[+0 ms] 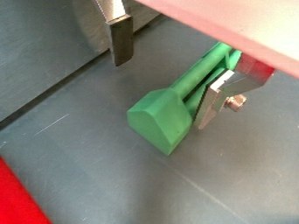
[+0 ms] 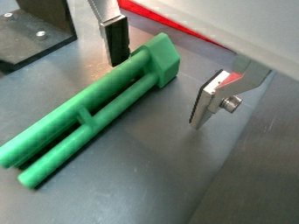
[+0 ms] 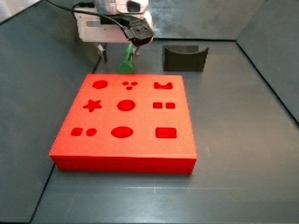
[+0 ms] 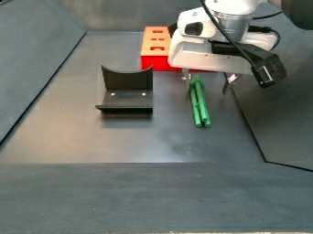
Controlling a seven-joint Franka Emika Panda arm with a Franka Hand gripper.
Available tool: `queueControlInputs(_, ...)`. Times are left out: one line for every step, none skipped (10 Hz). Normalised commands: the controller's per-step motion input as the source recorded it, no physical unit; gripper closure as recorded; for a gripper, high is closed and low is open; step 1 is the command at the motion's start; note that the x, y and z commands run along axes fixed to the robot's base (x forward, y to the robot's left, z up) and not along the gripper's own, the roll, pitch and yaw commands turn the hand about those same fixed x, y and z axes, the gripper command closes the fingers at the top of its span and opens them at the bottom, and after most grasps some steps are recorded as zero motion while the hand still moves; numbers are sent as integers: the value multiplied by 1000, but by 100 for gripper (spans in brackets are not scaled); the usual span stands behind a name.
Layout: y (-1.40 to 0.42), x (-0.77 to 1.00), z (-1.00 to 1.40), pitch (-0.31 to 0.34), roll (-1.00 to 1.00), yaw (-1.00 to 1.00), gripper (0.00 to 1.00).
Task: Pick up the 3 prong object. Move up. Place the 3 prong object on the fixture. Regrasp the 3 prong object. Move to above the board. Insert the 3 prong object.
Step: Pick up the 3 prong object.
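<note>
Jaws were held wide apart, nothing was gripped | gripper (image 2: 158, 80) was kept low over the floor | 2 prong object (image 2: 91, 114) was laid flat between the fingers (image 2: 114, 39).

A dark grey floor (image 4: 123, 146) filled the lower half of a side view, matte and faintly scuffed. A sloped grey wall (image 4: 31, 55) rose along its left edge, and a thin seam (image 4: 251, 128) ran diagonally at the right. In a side view, a back wall (image 3: 198, 17) closed the top and a right wall (image 3: 274, 52) the upper right corner.
</note>
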Motion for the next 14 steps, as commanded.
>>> queueControlInputs(0, 314, 0, -217, -67, -97, 0)
queueControlInputs(0, 291, -6, -171, 0, -229, 0)
queueControlInputs(0, 74, -180, -100, 226, -254, 0)
queueControlInputs(-23, 86, -311, -90, 309, -306, 0)
queueControlInputs(0, 0, -251, -40, 211, -134, 0)
queueControlInputs(0, -3, -29, -47, 0, 0, 0)
queueControlInputs(23, 0, -111, -47, 10, 0, 0)
queueControlInputs(206, -11, -109, -90, 0, 126, 0)
queueControlInputs(154, 0, -31, -66, -13, 80, 0)
queueControlInputs(80, 0, -40, -16, 0, 57, 0)
queueControlInputs(0, 0, -34, 0, 0, 0, 0)
queueControlInputs(0, -3, -206, -19, 23, 0, 0)
queueControlInputs(0, 0, 0, 0, 0, 0, 100)
queueControlInputs(0, 0, 0, 0, 0, 0, 100)
